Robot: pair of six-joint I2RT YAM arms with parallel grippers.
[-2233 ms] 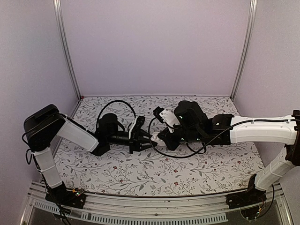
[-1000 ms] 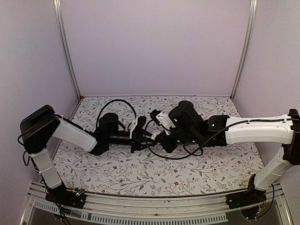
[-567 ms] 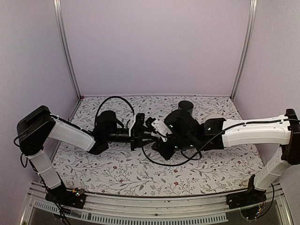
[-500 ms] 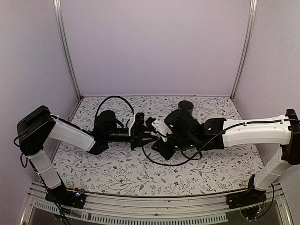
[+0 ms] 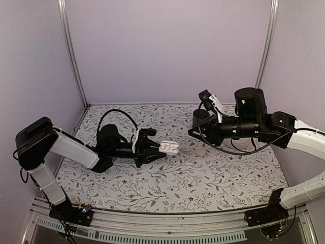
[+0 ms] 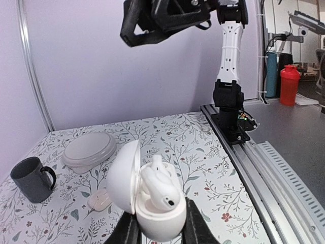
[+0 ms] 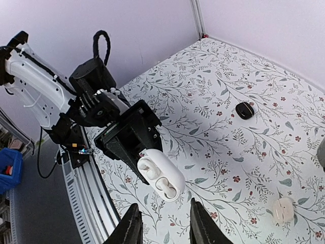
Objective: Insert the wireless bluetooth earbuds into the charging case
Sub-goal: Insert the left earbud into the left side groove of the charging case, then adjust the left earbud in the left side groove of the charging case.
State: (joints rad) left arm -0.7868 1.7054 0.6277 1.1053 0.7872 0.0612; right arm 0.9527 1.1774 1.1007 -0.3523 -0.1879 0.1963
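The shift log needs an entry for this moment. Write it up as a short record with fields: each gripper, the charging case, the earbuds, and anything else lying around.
left gripper: shut on the base of the white clamshell charging case
case lid: hinged open
white earbud: seated in the case; whether a second one is seated cannot be told
right gripper: open, empty, well apart from the case
other items: dark grey mug, pale round dish, small pale object of unclear kind

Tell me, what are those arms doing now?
Left gripper shut on open charging case. Earbud seated inside. Right gripper open, empty, aloft. Nothing between them.
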